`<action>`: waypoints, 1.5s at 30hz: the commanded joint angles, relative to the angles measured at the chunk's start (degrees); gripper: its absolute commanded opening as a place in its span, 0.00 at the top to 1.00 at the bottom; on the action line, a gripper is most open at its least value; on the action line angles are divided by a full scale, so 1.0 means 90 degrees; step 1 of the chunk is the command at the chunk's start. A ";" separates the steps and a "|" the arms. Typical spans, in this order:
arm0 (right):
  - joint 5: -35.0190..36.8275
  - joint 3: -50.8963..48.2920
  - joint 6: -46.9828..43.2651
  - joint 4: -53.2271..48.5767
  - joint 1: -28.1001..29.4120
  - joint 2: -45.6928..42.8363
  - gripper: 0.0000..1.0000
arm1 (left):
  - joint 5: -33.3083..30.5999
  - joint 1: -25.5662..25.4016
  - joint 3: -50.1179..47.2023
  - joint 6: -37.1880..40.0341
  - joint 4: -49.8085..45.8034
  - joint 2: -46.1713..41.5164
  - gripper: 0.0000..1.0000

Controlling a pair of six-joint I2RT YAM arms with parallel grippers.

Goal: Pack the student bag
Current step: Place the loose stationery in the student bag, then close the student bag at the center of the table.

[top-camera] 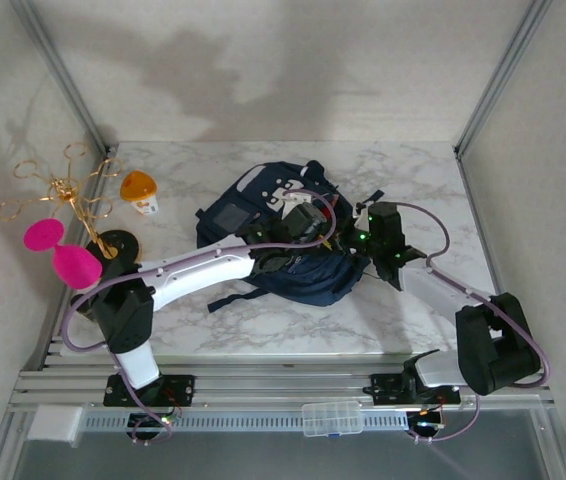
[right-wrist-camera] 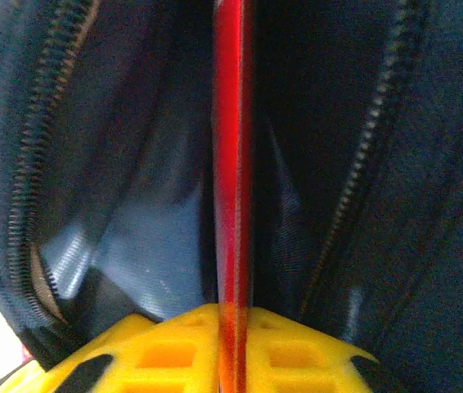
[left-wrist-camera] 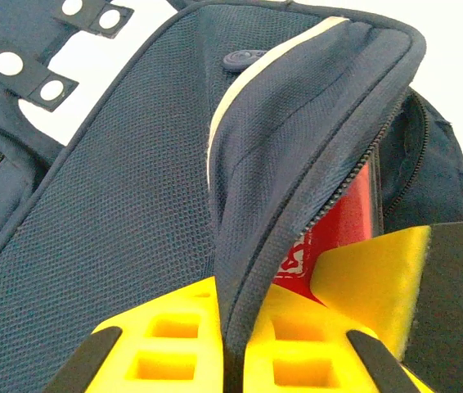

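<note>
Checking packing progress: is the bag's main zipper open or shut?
Open: the student bag shows zipper teeth apart, a red item between them.

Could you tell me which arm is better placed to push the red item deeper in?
Right: the right claw grips the red flat item, already inside the open student bag. The left claw is busy pinching the bag's flap open.

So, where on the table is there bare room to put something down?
Free: the table's back right corner, right of the bag; the near strip between the bag and the rail. Smaller: the gap between the orange cup and the bag. Crowded: the middle, and the left edge by the gold stand.
</note>
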 commanded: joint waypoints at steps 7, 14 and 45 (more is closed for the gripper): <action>0.0554 0.0044 -0.1170 -0.1314 -0.0212 -0.0862 0.60 | 0.0110 0.0222 -0.0267 -0.0282 0.0516 -0.0582 1.00; 0.0211 0.0537 -0.1290 -0.1360 -0.0177 0.0085 0.85 | 0.0406 0.0224 -0.0337 -0.0280 0.0682 -0.0586 1.00; 0.3978 0.1022 -0.2948 -0.4698 0.2276 -0.1295 0.58 | 0.1825 0.1042 -0.4779 -0.3899 0.3453 -0.3518 0.38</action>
